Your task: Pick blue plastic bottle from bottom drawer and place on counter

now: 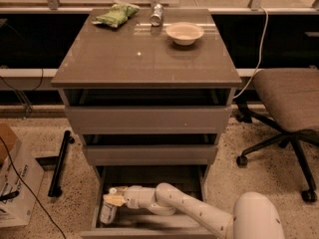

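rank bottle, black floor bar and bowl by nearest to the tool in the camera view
The tool sits in the bottom drawer, left side.
1. blue plastic bottle: right at the tool.
2. black bar: on the floor, left.
3. bowl: up on the counter, back right.

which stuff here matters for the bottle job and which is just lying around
Job: blue plastic bottle; bottom drawer, open; counter; pincer, inside the drawer by the bottle.
Lying about: green snack bag, silver can, bowl, all on the counter; office chair; cardboard box.
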Controlling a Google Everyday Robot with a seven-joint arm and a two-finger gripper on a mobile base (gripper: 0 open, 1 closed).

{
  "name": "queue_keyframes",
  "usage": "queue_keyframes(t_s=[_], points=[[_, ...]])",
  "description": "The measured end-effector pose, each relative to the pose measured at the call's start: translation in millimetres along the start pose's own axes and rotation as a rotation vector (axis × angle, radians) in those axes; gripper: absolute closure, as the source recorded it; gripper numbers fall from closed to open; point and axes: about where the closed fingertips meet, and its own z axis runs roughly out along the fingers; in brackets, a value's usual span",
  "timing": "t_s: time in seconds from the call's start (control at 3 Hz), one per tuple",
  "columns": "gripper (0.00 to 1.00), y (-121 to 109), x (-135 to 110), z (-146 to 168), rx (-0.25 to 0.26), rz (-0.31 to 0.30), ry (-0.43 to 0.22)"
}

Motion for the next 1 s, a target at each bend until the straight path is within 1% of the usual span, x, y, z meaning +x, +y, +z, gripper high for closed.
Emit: queue_keyframes(t_s=[0.33,0.67,1.0], points=[[1.0,17.9,-26.2,-30.6,0.029,-0.044,-0.044],[1.0,40.3,-57.5,-81.6,0.076,-0.098,-0.052],[1.0,72.1,-91.4,-144.5,0.121,-0.132,-0.043]])
